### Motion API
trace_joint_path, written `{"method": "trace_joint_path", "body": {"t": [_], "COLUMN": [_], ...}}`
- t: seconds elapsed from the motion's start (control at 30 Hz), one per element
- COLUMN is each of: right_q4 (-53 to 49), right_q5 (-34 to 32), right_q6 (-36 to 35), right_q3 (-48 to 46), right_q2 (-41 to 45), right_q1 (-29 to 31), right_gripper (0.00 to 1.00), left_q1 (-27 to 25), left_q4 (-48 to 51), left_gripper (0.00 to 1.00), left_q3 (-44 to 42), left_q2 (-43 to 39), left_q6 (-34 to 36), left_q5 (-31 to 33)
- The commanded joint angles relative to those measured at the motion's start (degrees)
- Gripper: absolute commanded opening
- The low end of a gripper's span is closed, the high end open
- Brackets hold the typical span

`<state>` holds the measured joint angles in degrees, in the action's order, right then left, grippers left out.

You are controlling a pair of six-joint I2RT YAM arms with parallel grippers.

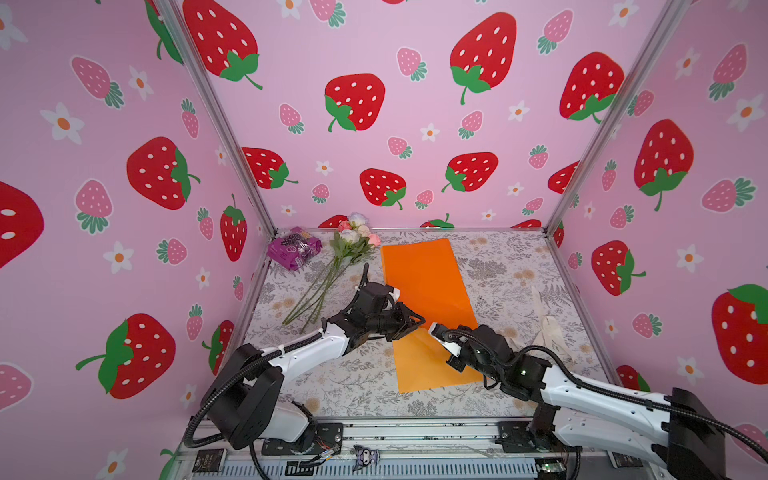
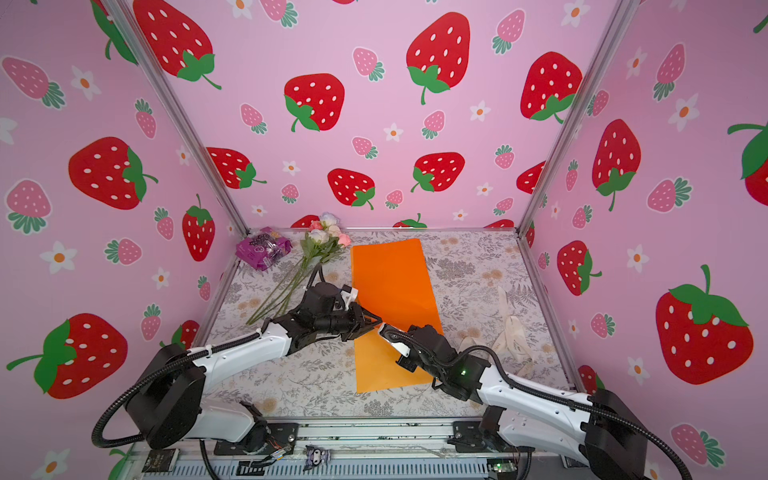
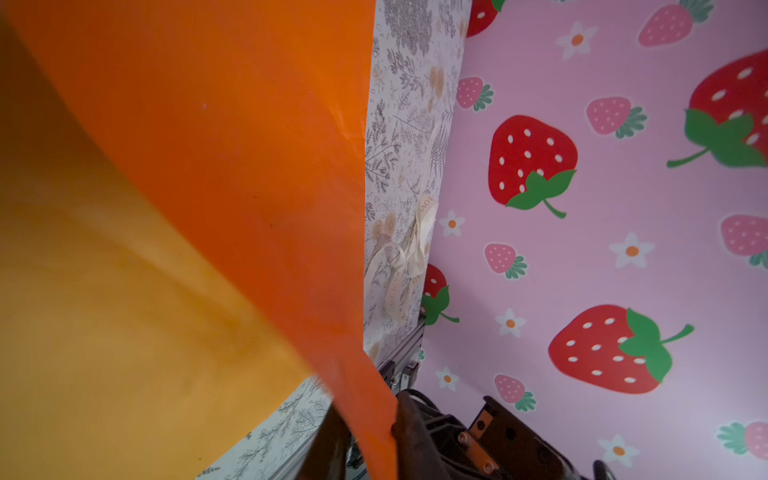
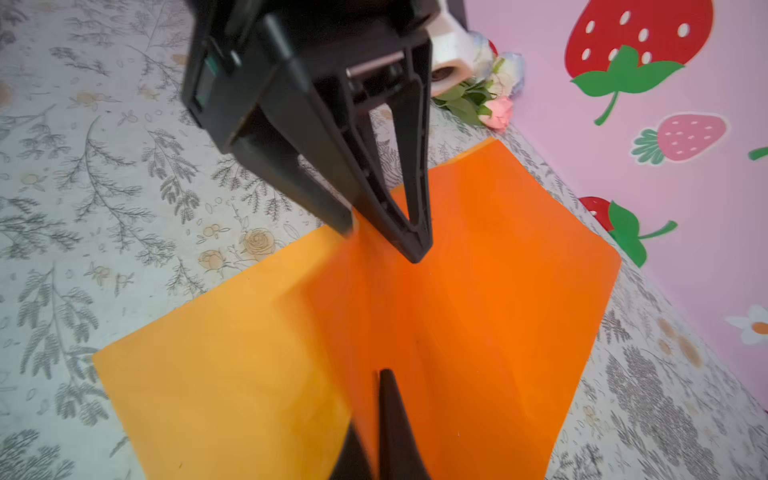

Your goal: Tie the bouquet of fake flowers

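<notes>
Right wrist view: the right gripper (image 4: 376,399) is pressed together on a raised fold of the orange wrapping paper (image 4: 478,291). Facing it is the left gripper (image 4: 382,243), jaws parted, the fold's edge running between them. Both top views show the fake flowers (image 1: 351,245) lying flat at the desk's (image 1: 498,266) far left, just beside the paper. A cream ribbon (image 1: 548,328) lies off to the right.

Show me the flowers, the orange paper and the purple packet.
flowers (image 1: 351,236), in a top view, on the blooms.
orange paper (image 1: 419,270), in a top view, on its far half.
purple packet (image 1: 294,248), in a top view, on its middle.
</notes>
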<state>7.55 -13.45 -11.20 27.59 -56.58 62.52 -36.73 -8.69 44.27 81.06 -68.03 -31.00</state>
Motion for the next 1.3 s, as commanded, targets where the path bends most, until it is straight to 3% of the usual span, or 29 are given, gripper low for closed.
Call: {"method": "trace_joint_path", "body": {"t": [0.0,0.1,0.2,0.27,0.37,0.5,0.97,1.13,1.27], "right_q4": [3.1,4.5,4.9,4.1,3.9,7.7,8.9,6.7,2.6], "right_q5": [-9.2,-15.1,-19.6,-20.5,-21.5,-20.8,-23.7,-23.7,-16.3], "right_q6": [2.3,7.3,15.6,21.7,28.8,29.0,34.8,37.1,40.2], "right_q3": [-0.9,-1.0,-0.7,0.0,-0.3,-2.3,-4.7,-4.4,-3.1], "right_q2": [2.4,3.9,7.7,9.5,11.8,14.5,17.9,18.6,17.9], "right_q1": [0.2,-0.5,-3.1,-5.5,-8.8,-9.4,-10.0,-13.3,-22.7], "right_gripper": [0.0,0.0,0.0,0.0,0.0,0.0,0.0,0.0,0.0], "left_q1": [0.5,0.9,1.2,1.6,1.8,1.9,2.3,2.3,2.4], "left_q4": [4.5,11.3,17.2,20.3,22.7,26.0,27.6,27.9,27.1], "left_gripper": [0.56,0.8,0.82,0.78,0.61,0.48,0.37,0.33,0.29], "left_q3": [3.6,4.9,5.7,6.6,8.7,14.0,37.7,37.5,32.7], "left_q2": [-3.1,-6.6,-9.2,-8.5,-4.6,4.2,34.4,36.9,36.8], "left_q6": [3.6,8.1,13.0,15.7,18.7,22.3,27.8,27.1,26.0], "left_q5": [1.2,7.1,13.6,16.0,15.7,15.4,11.3,13.6,15.1]}}
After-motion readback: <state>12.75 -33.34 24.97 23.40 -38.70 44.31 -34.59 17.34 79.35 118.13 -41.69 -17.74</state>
